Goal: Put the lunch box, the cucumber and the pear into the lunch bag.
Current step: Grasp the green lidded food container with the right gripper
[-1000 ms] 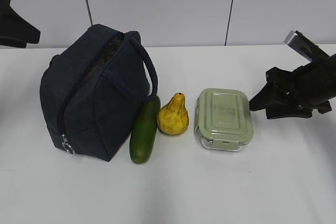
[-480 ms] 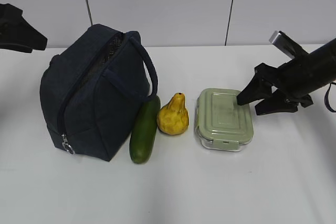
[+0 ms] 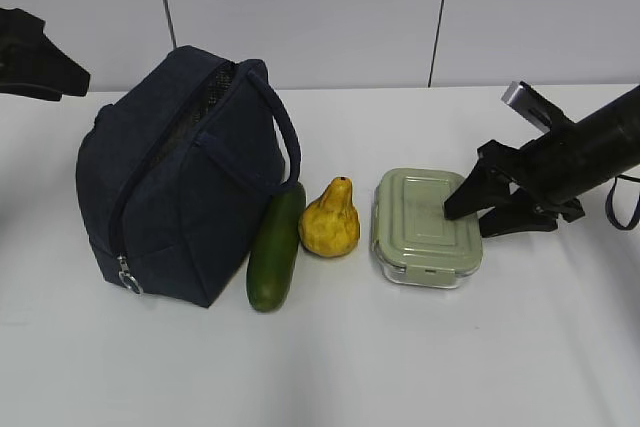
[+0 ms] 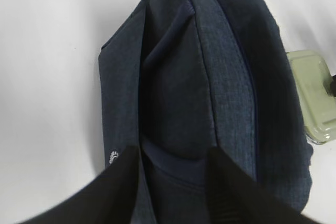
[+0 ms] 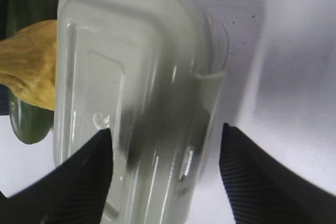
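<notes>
a white table holds four things in a row. furthest left stands the lunch bag, dark navy and boxy, leaning a little, with its loop handle arching over the right side and a silver ring pull low at the near left corner. its top looks partly unzipped, with dark mesh showing at the far end. just right of it lies the cucumber, dark green, pointing near to far, its far end touching or almost touching the bag. beside that sits the pear, yellow with brown speckles, neck up, close against the cucumber. a little further right is the lunch box, clear glass with a pale green lid, flat on the table.

the right gripper reaches in from the right, low over the right edge of the lunch box. its jaws stand wide apart and hold nothing; in the right wrist view the two fingers sit either side of the right edge of the box, one of them over the lid, and i cannot tell if they touch it.

the left gripper hangs above the lunch bag at the far left, jaws partly apart, nothing between them, the bag's top seam right below.
</notes>
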Action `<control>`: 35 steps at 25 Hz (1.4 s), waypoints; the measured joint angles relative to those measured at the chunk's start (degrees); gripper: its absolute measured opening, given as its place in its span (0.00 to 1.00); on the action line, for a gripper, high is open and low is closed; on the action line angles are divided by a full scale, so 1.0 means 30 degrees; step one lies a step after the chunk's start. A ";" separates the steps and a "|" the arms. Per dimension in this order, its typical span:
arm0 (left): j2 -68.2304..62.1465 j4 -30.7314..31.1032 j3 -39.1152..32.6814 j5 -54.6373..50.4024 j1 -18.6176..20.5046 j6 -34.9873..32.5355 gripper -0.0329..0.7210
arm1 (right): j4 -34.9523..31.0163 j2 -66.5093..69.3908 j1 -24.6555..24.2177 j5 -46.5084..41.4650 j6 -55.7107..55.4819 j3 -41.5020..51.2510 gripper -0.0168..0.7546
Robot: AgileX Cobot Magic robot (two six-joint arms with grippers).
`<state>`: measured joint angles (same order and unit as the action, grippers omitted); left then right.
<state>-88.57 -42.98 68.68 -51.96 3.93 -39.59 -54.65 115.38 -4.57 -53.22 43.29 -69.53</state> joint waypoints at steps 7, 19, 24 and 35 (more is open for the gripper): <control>-0.0125 0.0000 0.0015 0.0120 0.0000 0.0000 0.38 | -0.0201 0.0192 0.0000 0.0035 0.0345 0.0000 0.67; -0.0125 0.0000 0.0015 0.0362 0.0000 0.0000 0.38 | -0.1179 0.0342 0.0000 0.0107 0.1445 -0.0034 0.65; -0.0125 0.0000 0.0015 0.0383 0.0000 0.0000 0.38 | -0.1224 0.0342 0.0000 0.0138 0.1445 -0.0034 0.50; -0.0125 0.0000 0.0015 0.0425 0.0000 0.0000 0.38 | -0.1254 0.0342 0.0000 0.0103 0.1548 -0.0070 0.43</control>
<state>-88.94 -42.98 68.72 -50.68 3.93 -39.59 -58.41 116.41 -4.57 -52.91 47.94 -69.74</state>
